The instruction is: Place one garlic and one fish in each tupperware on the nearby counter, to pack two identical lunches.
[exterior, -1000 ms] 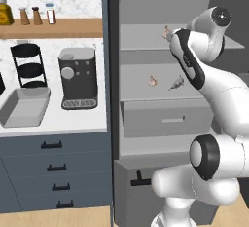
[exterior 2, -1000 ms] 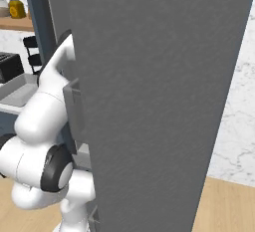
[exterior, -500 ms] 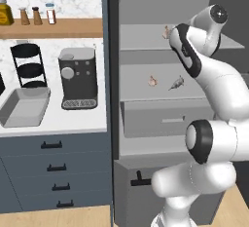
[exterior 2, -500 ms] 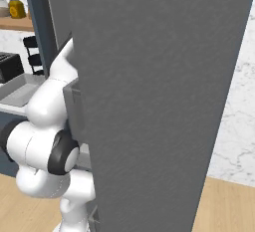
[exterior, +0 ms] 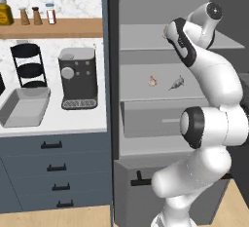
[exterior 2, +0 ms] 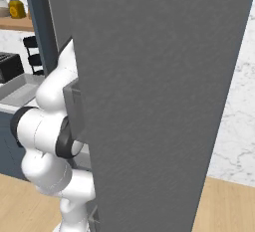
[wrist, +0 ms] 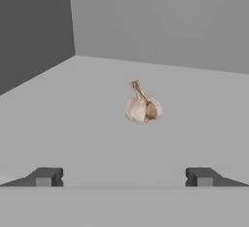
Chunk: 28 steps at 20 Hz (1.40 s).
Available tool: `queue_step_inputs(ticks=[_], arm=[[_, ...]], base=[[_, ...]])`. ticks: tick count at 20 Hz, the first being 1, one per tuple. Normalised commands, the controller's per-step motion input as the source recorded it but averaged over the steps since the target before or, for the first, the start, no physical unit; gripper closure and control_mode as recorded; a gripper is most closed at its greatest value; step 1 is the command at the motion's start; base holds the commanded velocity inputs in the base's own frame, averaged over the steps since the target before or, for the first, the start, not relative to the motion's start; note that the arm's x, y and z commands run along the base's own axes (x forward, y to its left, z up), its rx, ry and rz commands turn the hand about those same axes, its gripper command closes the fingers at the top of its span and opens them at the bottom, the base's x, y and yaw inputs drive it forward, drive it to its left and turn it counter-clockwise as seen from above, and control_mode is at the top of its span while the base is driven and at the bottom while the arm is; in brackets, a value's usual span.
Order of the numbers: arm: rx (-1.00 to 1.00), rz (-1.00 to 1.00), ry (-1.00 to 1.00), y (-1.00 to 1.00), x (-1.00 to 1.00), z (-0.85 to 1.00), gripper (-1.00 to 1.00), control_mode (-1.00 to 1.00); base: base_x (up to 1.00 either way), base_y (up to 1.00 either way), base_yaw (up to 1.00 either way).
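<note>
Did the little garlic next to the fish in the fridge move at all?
No. The garlic sits at the same spot on the shelf, just left of the fish, as before.

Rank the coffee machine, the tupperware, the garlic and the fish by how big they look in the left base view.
1. Coffee machine
2. Tupperware, close behind and nearer the camera, so unsure
3. Fish and garlic, both tiny, too alike to rank

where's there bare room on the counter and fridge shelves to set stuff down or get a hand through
The tupperware is empty, with bare counter in front of the coffee machine. The shelf is bare all around the garlic ahead of the open gripper. It is tighter between the lower garlic and fish.
</note>
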Motion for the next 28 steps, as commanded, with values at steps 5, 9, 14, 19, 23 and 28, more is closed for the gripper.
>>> queue_step_inputs(ticks=[5, 9, 14, 19, 23, 28], arm=[[0.0, 0.07, 0.0, -0.03, 0.27, -0.04, -1.0, -1.0], [0.0, 0.06, 0.0, -0.05, 0.21, -0.05, -1.0, -1.0], [0.0, 0.04, 0.0, -0.11, 0.23, -0.08, -1.0, -1.0], [0.0, 0.0, 0.01, -0.14, 0.34, -0.13, -1.0, -1.0], [0.0, 0.0, 0.02, -0.09, 0.38, -0.16, -1.0, -1.0], [0.0, 0.0, 0.03, -0.03, 0.48, -0.17, -1.0, -1.0]], base=[[0.0, 0.0, 0.0], [0.0, 0.0, 0.0], [0.0, 0.0, 0.0], [0.0, 0.0, 0.0], [0.0, 0.0, 0.0], [0.0, 0.0, 0.0]])
